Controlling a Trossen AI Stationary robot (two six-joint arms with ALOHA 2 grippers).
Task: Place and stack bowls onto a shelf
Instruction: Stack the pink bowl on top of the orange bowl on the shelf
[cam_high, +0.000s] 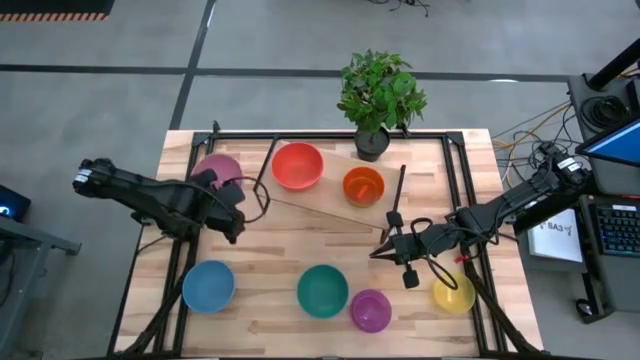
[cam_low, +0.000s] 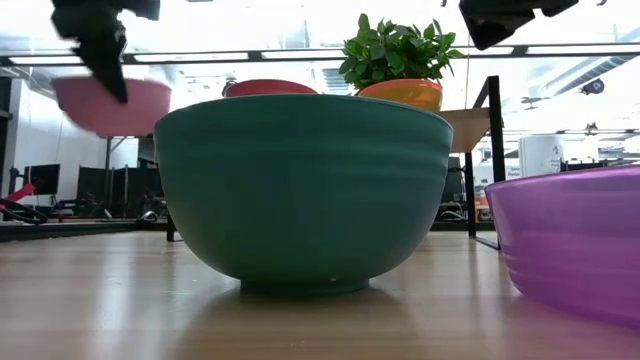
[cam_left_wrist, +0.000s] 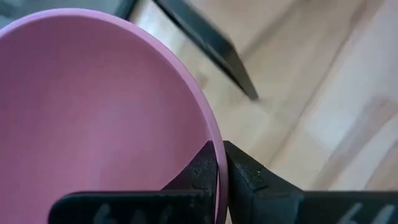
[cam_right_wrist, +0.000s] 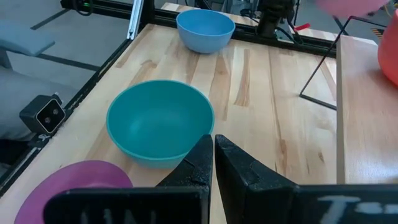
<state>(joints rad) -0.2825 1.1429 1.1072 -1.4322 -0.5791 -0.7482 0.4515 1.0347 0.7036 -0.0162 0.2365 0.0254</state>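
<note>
My left gripper (cam_left_wrist: 221, 155) is shut on the pink bowl (cam_high: 216, 168), which is up in the air near the table's far left corner, just left of the shelf (cam_high: 320, 205). The low view shows this bowl (cam_low: 110, 105) at about shelf height. A red-orange bowl (cam_high: 297, 165) and an orange bowl (cam_high: 363, 185) stand on the shelf board. The blue (cam_high: 208, 286), teal (cam_high: 322, 291), purple (cam_high: 370, 310) and yellow (cam_high: 453, 293) bowls rest on their bases along the table's near side. My right gripper (cam_right_wrist: 213, 149) is shut and holds nothing, hovering in front of the shelf's right end. No lime green bowl is in view. My left gripper pinches the pink bowl's rim (cam_left_wrist: 210, 127), with one finger (cam_left_wrist: 199, 168) inside the bowl and the other outside its wall. In the low view the fingers (cam_low: 105, 55) come down from above. The bowl hangs below them, lifted clear of the table and roughly upright.
A potted green plant (cam_high: 375, 95) in a black pot stands at the table's far edge behind the shelf. Black frame rails (cam_high: 465, 190) run along the table's sides. Bare wood (cam_high: 280, 250) lies between the shelf and the row of bowls.
</note>
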